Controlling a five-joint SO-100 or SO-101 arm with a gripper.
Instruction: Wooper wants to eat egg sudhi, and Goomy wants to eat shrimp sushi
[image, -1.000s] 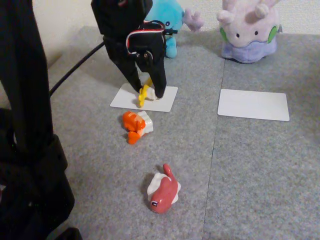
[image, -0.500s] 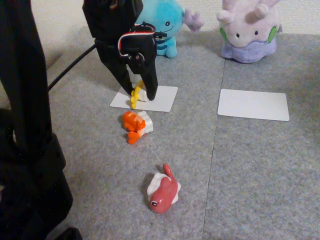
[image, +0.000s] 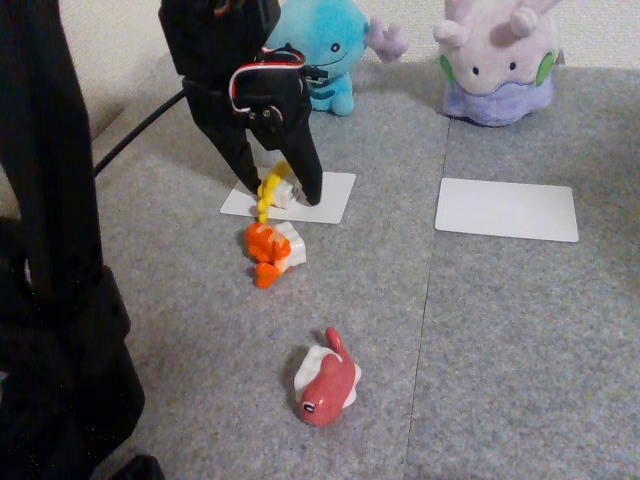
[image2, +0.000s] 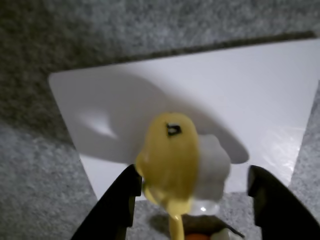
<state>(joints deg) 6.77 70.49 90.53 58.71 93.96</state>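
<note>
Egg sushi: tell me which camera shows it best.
The wrist view: the egg sushi sits central and close, yellow topping and white rice clear above the white card. The fixed view shows it small, partly behind the gripper.

Grey carpet-like mat (image: 500, 340) covers the work surface; a seam runs front to back just right of centre in the fixed view. Two white rectangular cards lie flat on it, well apart: left card (image: 330, 195) on the left section and right card (image: 507, 209) on the right section, the left card also seen in the wrist view (image2: 150, 90) with rounded corners. Red fish-like toy sushi (image: 325, 380) on a white rice block lies near the front of the mat, apart from both cards; a pale wall (image: 110, 50) rises behind the mat.
</note>
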